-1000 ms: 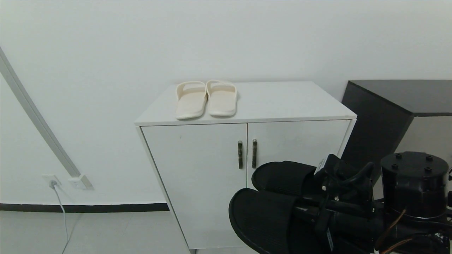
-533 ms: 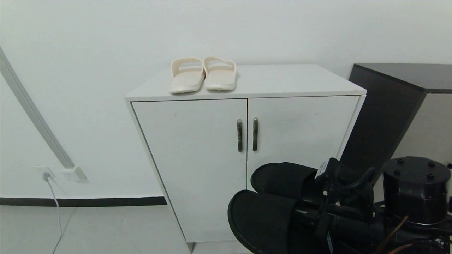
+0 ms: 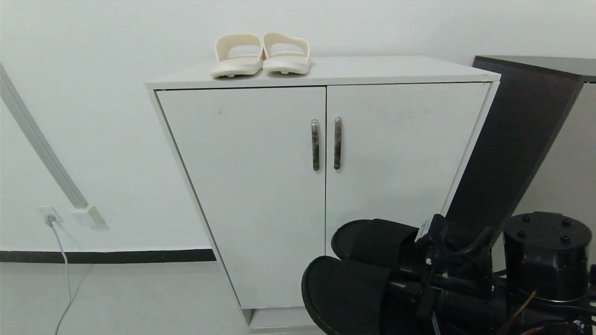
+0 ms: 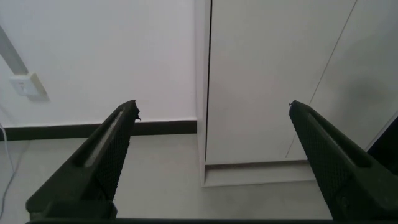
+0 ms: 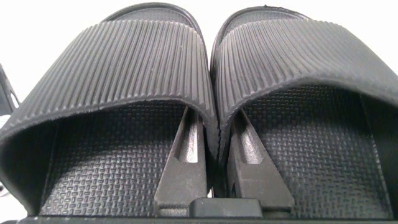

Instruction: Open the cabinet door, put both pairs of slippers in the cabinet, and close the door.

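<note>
White laminate two-door cabinet point(image 3: 400, 69) is seen shut, both doors flush.

- Left door point(image 3: 247, 186) is judged the one to open. Right door point(image 3: 396, 153) is partly fronted low down by the load on the right arm.
- Black ribbed rubber slippers point(image 3: 363, 260) are held as a pair, low and in front of the cabinet, near the right door's bottom edge. They should be kept back so the swing is not fouled.
- Cream open-toe foam slippers point(image 3: 260, 53) are parked on the cabinet top at its left end, side by side, untouched.
- Left dark metal bar handle point(image 3: 315, 144) sits just beside its twin point(image 3: 337, 143), so a narrow, centred approach is needed or both get hooked.
- Left gripper point(image 4: 212, 107) has its jaws spread wide and nothing between them. It is aimed at the cabinet's lower corner and floor, so it must be raised to handle height first, then pulled along the hinge arc.
- Right gripper point(image 5: 214, 124) is clamped on the slippers' two adjoining strap walls, one finger inside each.
</note>
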### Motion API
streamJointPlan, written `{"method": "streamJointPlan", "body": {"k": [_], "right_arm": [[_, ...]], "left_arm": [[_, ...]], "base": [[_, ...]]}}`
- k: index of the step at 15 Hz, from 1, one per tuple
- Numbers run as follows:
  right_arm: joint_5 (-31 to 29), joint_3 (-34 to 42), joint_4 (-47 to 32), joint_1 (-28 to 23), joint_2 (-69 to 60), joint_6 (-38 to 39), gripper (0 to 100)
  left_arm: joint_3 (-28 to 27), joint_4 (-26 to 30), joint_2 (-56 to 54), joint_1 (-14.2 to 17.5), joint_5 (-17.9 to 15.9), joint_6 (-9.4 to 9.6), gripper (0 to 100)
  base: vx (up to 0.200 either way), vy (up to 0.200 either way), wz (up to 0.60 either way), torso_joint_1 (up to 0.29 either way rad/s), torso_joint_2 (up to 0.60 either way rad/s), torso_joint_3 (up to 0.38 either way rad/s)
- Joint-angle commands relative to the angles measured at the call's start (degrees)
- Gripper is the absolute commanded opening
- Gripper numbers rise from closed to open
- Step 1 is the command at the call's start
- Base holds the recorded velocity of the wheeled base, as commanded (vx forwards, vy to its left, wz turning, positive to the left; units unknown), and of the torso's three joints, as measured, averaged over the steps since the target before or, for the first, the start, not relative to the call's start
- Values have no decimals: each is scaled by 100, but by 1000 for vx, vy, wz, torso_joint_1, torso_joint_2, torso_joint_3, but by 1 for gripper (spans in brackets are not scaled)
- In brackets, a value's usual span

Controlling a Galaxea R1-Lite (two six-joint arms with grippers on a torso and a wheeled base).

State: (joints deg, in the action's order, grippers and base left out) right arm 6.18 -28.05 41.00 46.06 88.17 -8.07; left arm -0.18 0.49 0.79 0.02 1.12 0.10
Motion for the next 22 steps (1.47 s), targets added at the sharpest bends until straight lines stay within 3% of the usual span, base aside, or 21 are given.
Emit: {"method": "streamJointPlan", "body": {"k": [1, 4, 5, 6, 7, 11, 13, 14, 15, 19, 20, 22], "right_arm": [[-3, 37, 49, 0, -2, -2, 0], [-12, 72, 128, 0, 16, -2, 0], [-12, 72, 137, 0, 16, 7, 0], [-3, 72, 145, 0, 16, 7, 0], [-3, 72, 154, 0, 16, -2, 0], [-12, 89, 154, 0, 7, -2, 0], [-3, 107, 154, 0, 7, -2, 0], [-3, 107, 181, 0, 7, -2, 0], [-3, 116, 233, 0, 16, -2, 0], [-56, 116, 286, 53, 24, -10, 0], [-56, 116, 286, 53, 24, 7, 0], [-47, 133, 295, 44, 16, 7, 0]], "left_arm": [[1, -14, 246, -2, 2, -10, 100], [-34, -49, 193, -11, 2, -1, 100], [-465, -128, 378, -20, -77, -89, 100], [-1072, -128, 870, -29, -147, -467, 100], [-1388, -137, 1213, -38, -218, -581, 100], [-1933, -585, 2856, -38, -947, -467, 100], [-2091, -1156, 3797, -38, -1422, -414, 100], [-2126, -1446, 4210, -73, -1580, -282, 100], [-2188, -1736, 4684, -205, -1659, -159, 100], [-2944, -3151, 6477, -1365, -1668, -194, 100], [-3313, -3441, 6996, -1875, -1641, -194, 100], [-3884, -3476, 7620, -2305, -1668, -229, 100]], "base": [[0, 0, 0, -2, 178, 168], [0, 0, 0, 0, 0, 0], [0, 0, 0, 0, 0, 0], [0, 0, 0, -7, 27, 66], [0, 0, 0, -2, 198, 149], [0, 0, 0, 0, 44, 30], [0, 0, 0, 0, 0, 0], [0, 0, 0, 0, 0, 0], [0, 0, 0, 0, 0, 0], [0, 0, 0, 0, 0, 0], [0, 0, 0, 0, 0, 0], [0, 0, 0, 0, 0, 0]]}}
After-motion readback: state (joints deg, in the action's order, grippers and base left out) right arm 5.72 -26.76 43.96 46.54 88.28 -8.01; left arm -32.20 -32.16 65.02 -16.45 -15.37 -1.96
